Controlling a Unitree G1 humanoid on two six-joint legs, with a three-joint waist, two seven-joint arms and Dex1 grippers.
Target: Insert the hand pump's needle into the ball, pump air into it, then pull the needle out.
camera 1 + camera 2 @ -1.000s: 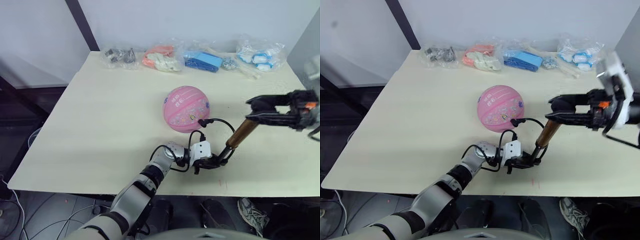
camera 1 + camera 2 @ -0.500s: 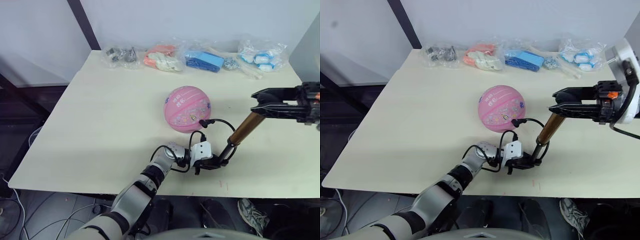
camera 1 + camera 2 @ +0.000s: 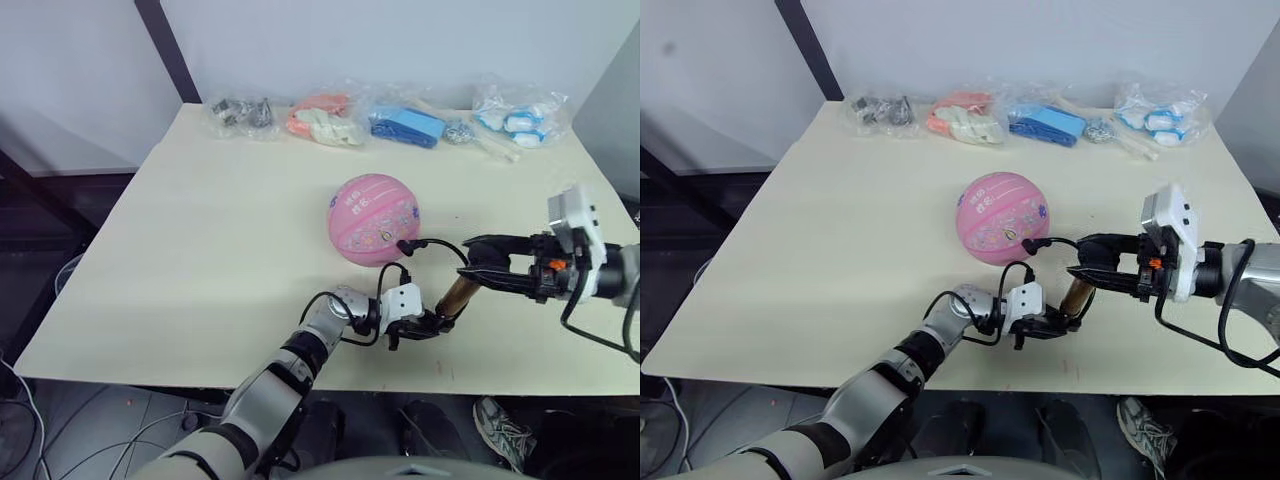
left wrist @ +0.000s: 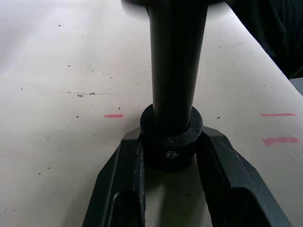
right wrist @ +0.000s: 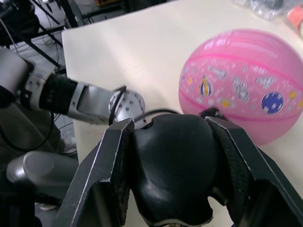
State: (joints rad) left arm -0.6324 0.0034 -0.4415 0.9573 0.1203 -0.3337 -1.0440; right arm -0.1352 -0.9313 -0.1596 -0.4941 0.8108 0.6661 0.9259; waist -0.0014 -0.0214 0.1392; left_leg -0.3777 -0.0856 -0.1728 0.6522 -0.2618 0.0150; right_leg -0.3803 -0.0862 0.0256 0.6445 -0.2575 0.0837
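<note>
Ball [image 3: 373, 217]: we see it round and full, pink with faint stripes and small cartoon prints, sitting mid-table [image 3: 200, 230], nearer the front edge than the back.
Needle: we cannot make out the pin itself; the black fitting [image 3: 404, 244] sits touching the ball's near-right side, so we judge it seated in the valve.
Hose: thin black loop [image 3: 442, 243] arcing from that fitting back toward the pump.
Hand pump [image 3: 458, 296]: bronze barrel tilted, base low near the front edge, handle end raised to the right.
Left gripper [image 4: 171, 163]: fingers clamped on the pump's black base collar; we judge this pins the base so the barrel holds firm against pump strokes.
Right gripper [image 5: 173, 175]: fingers closed around the rounded black handle, placed to drive the plunger.
Stage: we judge pumping is under way, needle not yet withdrawn.
Background: clear plastic bags [image 3: 412, 122] of small items along the table's far edge, well apart from the ball.
</note>
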